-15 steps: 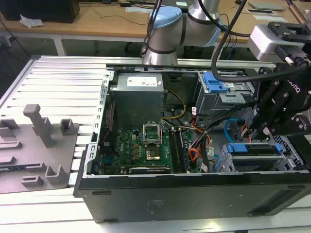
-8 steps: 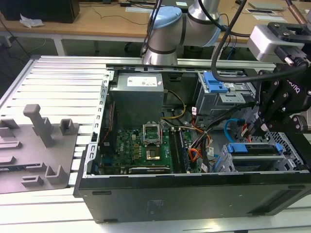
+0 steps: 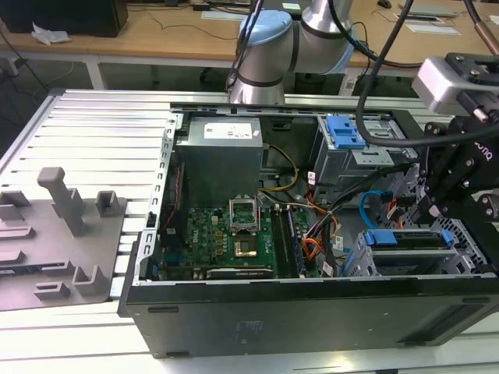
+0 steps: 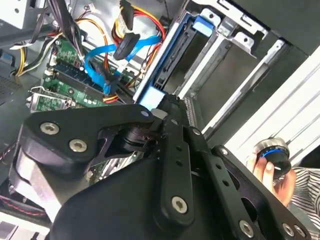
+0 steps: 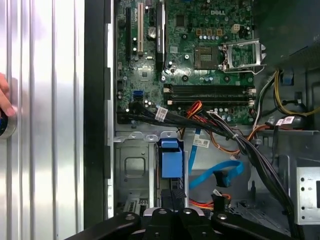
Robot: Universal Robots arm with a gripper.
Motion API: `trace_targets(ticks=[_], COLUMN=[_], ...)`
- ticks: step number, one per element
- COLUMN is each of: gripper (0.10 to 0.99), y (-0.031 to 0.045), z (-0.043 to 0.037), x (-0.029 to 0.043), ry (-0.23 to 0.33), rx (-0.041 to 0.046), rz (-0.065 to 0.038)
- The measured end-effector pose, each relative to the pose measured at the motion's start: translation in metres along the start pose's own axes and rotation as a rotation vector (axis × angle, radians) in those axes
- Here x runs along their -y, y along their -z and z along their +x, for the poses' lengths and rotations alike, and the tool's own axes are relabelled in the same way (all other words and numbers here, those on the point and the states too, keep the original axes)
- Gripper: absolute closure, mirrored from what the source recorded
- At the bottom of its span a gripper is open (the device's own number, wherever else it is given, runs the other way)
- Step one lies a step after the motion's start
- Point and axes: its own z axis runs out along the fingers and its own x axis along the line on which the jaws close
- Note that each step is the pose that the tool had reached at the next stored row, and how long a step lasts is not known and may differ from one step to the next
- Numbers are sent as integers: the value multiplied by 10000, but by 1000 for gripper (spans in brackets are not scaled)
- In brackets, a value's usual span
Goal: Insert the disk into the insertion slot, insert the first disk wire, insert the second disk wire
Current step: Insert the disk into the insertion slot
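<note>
Disk (image 5: 170, 162) stands edge-on inside the insertion slot (image 5: 132, 165), the silver cage at the corner of the open computer case (image 3: 312, 312). Its blue carrier shows above the cage wall. How deep it sits cannot be read from here.

Hand (image 5: 172, 200) is above the disk, towards its right end. Its two dark fingers are drawn almost together over that end, which reads as closed on nothing.

Second disk wire (image 5: 220, 172) loops just beside the slot. Its dark plug lies loose on the case floor, apart from the disk, so that wire is not yet connected.

Orange wire bundle (image 5: 210, 205) runs close to the hand's base. Black wire bundle (image 5: 250, 150) crosses between the motherboard (image 5: 200, 50) and the cage.

Case sits on the slatted metal counter (image 5: 50, 125).

Risks, as judged:
- Skew. The slot is only as wide as the disk. A slight tilt of the carrier against the cage rails could jam it halfway, and further pushing would strain the plastic frame.
- Slip. The closed fingers have no grip on the disk. If the disk binds, the fingers may slide off rather than drive it home.
- Snagging. The hand's bulky body works near the blue loop and the orange bundle. Any sideways move could hook a wire and drag the plug out of reach or under the disk.
- False seating. The disk may look seated without its carrier being latched.
</note>
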Motion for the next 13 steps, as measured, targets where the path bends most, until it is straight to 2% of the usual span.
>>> trace_targets(ticks=[4, 13], gripper=[980, 980], y=[-86, -94], z=[1, 1], x=[79, 85], ry=[0, -1], rx=[0, -1], rz=[-18, -19])
